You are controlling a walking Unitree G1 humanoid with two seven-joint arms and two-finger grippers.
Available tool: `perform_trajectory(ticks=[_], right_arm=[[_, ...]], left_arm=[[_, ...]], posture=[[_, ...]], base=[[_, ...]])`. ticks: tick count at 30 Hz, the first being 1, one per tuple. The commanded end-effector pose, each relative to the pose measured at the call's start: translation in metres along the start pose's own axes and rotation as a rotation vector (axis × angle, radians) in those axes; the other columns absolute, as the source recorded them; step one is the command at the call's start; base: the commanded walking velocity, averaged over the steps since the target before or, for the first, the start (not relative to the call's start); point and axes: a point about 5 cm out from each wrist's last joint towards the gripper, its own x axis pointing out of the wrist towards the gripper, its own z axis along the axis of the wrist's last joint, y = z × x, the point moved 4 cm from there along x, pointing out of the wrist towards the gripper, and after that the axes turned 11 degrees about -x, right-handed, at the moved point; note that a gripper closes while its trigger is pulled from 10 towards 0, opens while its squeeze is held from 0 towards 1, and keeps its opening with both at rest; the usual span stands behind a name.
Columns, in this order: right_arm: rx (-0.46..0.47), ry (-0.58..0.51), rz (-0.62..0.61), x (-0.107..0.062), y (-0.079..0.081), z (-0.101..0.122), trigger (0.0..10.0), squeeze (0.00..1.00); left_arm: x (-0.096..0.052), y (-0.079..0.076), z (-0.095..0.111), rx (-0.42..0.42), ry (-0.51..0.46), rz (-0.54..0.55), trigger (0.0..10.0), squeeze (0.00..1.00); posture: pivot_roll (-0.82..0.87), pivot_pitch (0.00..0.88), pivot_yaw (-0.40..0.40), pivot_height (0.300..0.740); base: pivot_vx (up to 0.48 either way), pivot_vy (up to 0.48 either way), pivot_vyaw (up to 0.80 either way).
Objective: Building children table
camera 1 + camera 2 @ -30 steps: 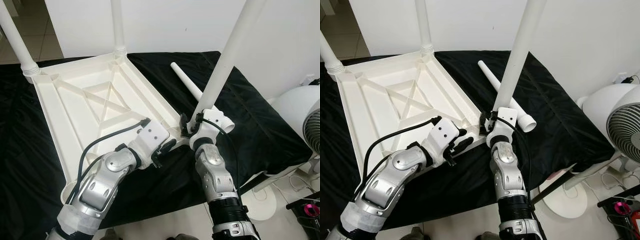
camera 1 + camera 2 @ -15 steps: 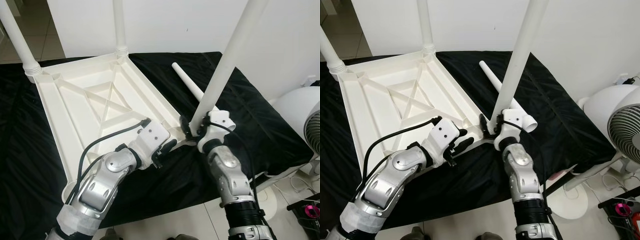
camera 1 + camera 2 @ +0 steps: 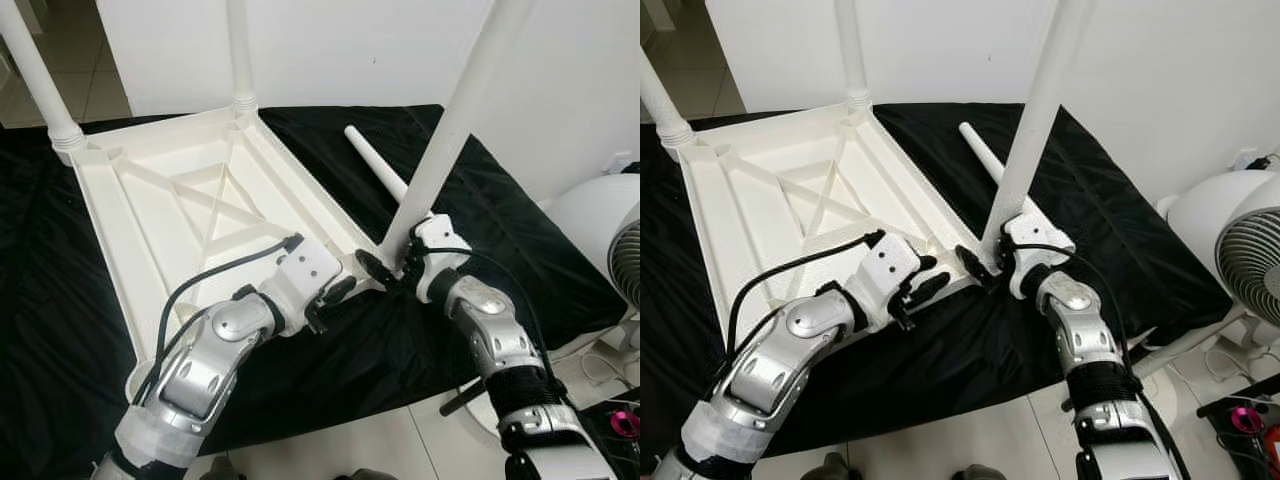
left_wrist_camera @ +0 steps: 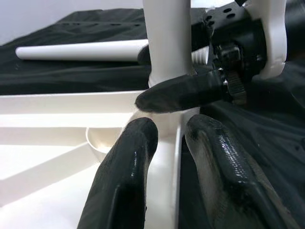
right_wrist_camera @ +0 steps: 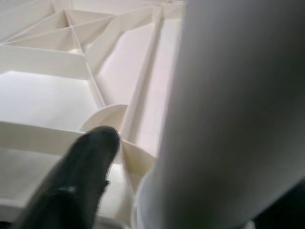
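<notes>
While the white plastic tabletop (image 3: 190, 215) lies upside down on the black cloth (image 3: 480, 240), we count four table legs. Three stand upright in corner sockets: the far-left leg (image 3: 40, 85), the far-middle leg (image 3: 238, 55), and the near-right leg (image 3: 450, 130), all cut off by the top edge of the head views. The fourth, a loose leg (image 3: 375, 165), lies flat on the cloth just behind the near-right one, its lower end hidden behind it.

We see two grippers. Our right gripper (image 3: 385, 268) is open around the base of the near-right leg at its corner socket; one black finger (image 5: 76, 186) shows beside the blurred white tube in the right wrist view, the other hidden behind the leg. Our left gripper (image 4: 167, 143) sits against the tabletop's edge beside that same corner, its two fingers slightly spread and astride a thin rib of the rim.

One white fan (image 3: 1240, 250) stands at the right, partly cut off by the frame.
</notes>
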Motion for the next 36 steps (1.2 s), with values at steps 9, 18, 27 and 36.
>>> perform_trajectory(ticks=[9, 18, 27, 36], right_arm=[[-0.053, 0.032, 0.086, 0.009, -0.007, -0.001, 0.0, 0.0], [0.035, 0.084, 0.082, 0.002, -0.003, -0.022, 10.0, 0.0], [0.158, 0.108, -0.178, 0.014, 0.002, -0.022, 10.0, 0.0], [0.248, 0.133, -0.426, 0.015, 0.01, -0.017, 10.0, 0.0]], left_arm=[[0.002, 0.003, 0.004, 0.001, -0.008, 0.008, 10.0, 0.0], [0.001, 0.005, 0.004, -0.005, -0.013, 0.023, 10.0, 0.0], [0.002, 0.003, 0.004, -0.007, -0.014, 0.012, 10.0, 0.0], [0.0, 0.001, 0.002, -0.011, -0.007, 0.009, 10.0, 0.0]], posture=[[0.0, 0.0, -0.05, 0.74], [0.0, 0.0, -0.056, 0.74], [-0.01, 0.008, -0.052, 0.74], [-0.01, 0.012, -0.051, 0.74]], base=[[0.0, 0.0, 0.0], [0.0, 0.0, 0.0], [0.0, 0.0, 0.0], [0.0, 0.0, 0.0]])
